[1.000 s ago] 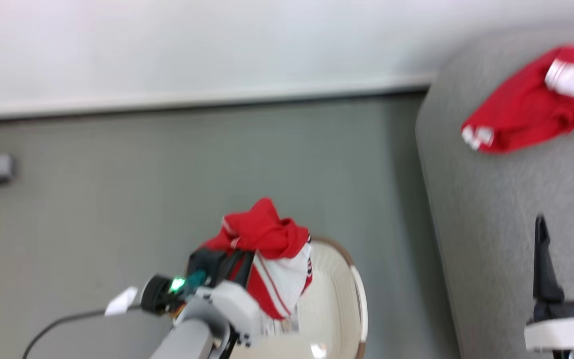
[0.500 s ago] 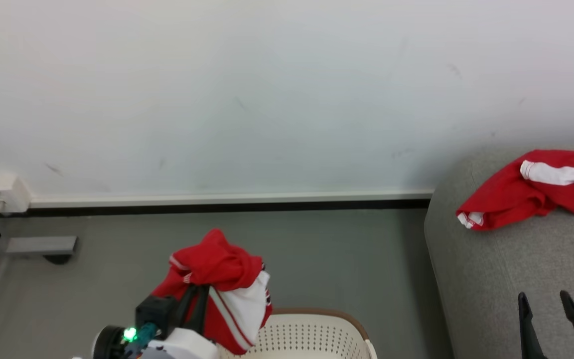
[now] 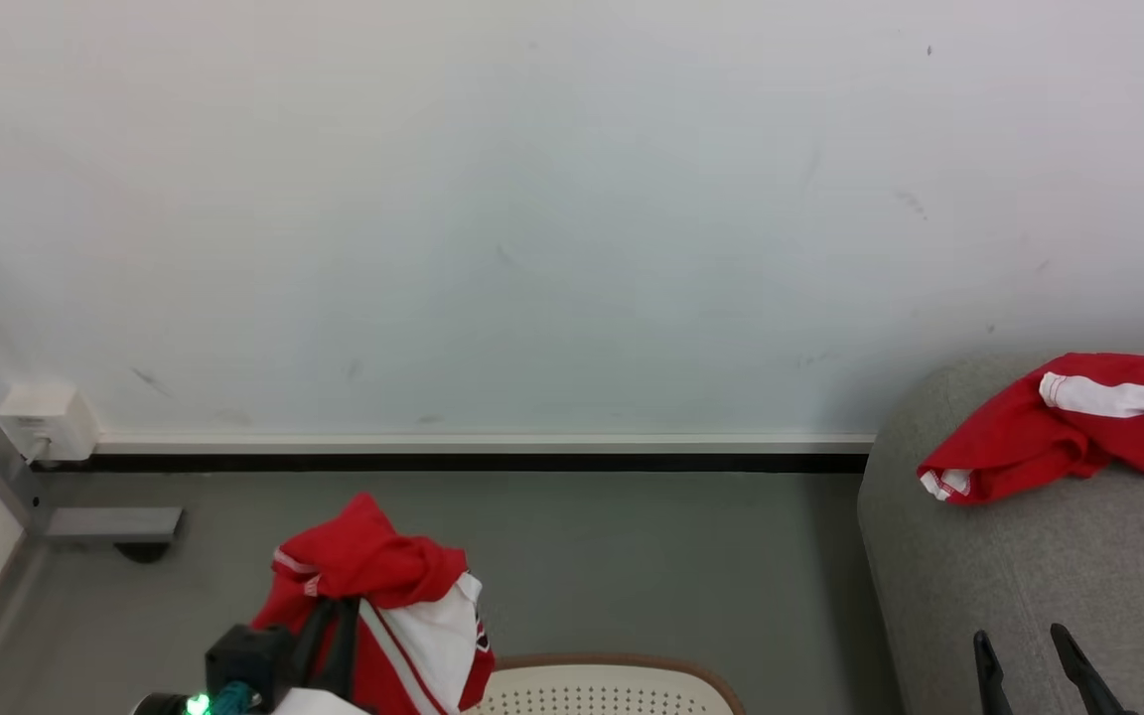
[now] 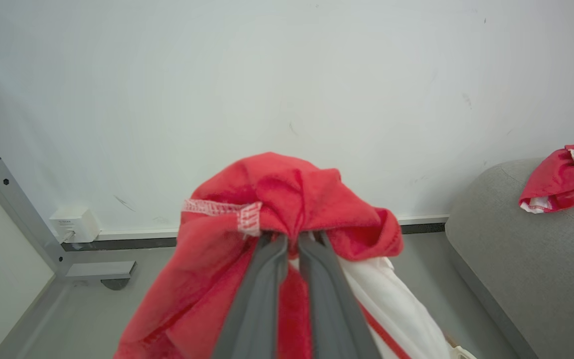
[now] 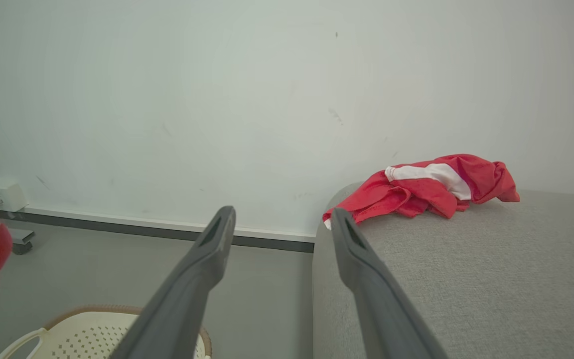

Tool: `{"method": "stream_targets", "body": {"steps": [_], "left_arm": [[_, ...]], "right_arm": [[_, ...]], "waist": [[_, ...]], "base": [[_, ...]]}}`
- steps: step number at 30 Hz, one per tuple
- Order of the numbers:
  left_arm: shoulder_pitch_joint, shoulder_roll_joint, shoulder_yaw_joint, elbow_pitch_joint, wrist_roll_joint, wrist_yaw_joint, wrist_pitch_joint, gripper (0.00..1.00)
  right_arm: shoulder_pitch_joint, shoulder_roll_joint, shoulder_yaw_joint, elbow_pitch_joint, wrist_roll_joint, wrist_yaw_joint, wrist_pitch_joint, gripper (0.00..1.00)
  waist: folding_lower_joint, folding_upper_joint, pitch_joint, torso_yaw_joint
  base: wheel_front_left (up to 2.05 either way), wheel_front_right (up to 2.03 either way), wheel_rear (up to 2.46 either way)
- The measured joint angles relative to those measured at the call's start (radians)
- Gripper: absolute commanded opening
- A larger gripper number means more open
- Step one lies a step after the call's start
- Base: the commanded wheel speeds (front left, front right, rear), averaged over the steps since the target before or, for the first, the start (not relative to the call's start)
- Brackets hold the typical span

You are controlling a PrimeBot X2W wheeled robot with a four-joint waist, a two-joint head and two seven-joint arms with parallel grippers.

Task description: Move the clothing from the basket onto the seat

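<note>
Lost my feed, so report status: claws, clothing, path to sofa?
Left claw shut on red garment, held up near basket. Right claw open, empty. Second garment already on sofa. Nothing seen in the way.

red garment (image 3: pixel 373 571) in left fingers (image 3: pixel 317 636) by basket (image 3: pixel 612 660); second garment (image 3: pixel 1059 432) on sofa (image 3: pixel 1019 576)

Red garment (image 3: pixel 373 566) hangs beside basket (image 3: pixel 612 695); second garment (image 3: pixel 1039 442) crumpled on seat (image 3: pixel 1029 576).

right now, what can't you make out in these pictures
- Basket interior: head view, cut off by the bottom edge; whether anything lies inside can't be told.
- Held red garment, lower part: left wrist view, behind the left gripper and cut off below.
- Right gripper: head view, all but fingertips cut off below.
</note>
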Motion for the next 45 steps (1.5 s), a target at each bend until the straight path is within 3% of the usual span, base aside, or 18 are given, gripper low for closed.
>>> {"method": "stream_targets", "body": {"steps": [31, 37, 45], "left_arm": [[0.013, 0.041, -0.030, -0.090, -0.008, 0.014, 0.055, 0.00], [-0.007, 0.044, -0.059, -0.143, -0.007, -0.007, 0.080, 0.00], [-0.042, 0.015, -0.137, -0.227, 0.001, -0.049, 0.123, 0.00]], "right_arm": [[-0.009, -0.015, 0.033, -0.014, 0.021, 0.000, 0.000, 1.00], [-0.038, -0.050, 0.121, -0.067, 0.021, 0.000, 0.000, 1.00], [-0.123, -0.116, 0.380, -0.125, 0.054, 0.000, 0.001, 1.00]], "waist": [[0.0002, 0.0000, 0.009, 0.000], [0.0002, 0.0000, 0.012, -0.004], [0.0002, 0.0000, 0.014, -0.016]], "base": [[0.00, 0.00, 0.00], [0.00, 0.00, 0.00], [0.00, 0.00, 0.00]]}}
